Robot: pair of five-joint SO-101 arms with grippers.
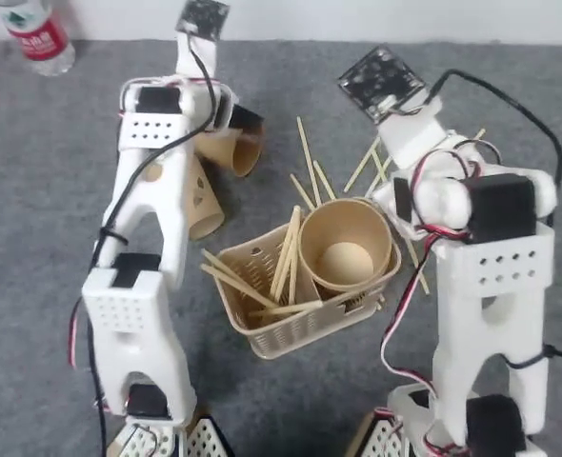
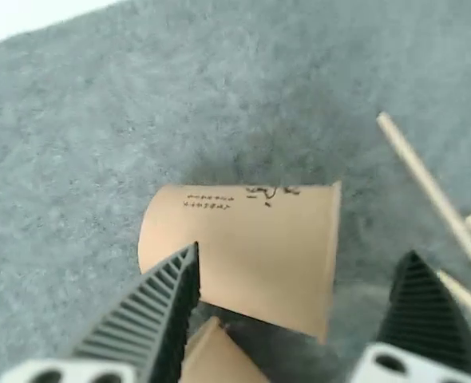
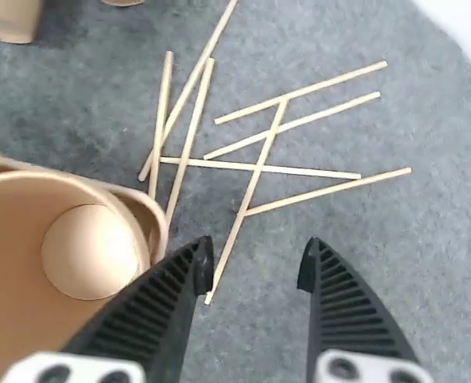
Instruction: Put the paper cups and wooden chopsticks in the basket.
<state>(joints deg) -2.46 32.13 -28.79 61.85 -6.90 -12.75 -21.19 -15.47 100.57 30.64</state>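
Left pincer (image 2: 302,254) wide open, just above paper cup (image 2: 243,231) lying on its side toward counter's far edge. Cup's long axis runs jaw to jaw; likely needs wrist turn before closing.

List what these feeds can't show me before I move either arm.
- High view: the left arm covers much of the lying cups; whether another lies under it is hidden.
- High view: the right arm hides some loose chopsticks, so no count.
- Left wrist view: a second cup is cut off by the frame edge beside the left pincer.
- High view: the upright cup hides the basket floor beneath.
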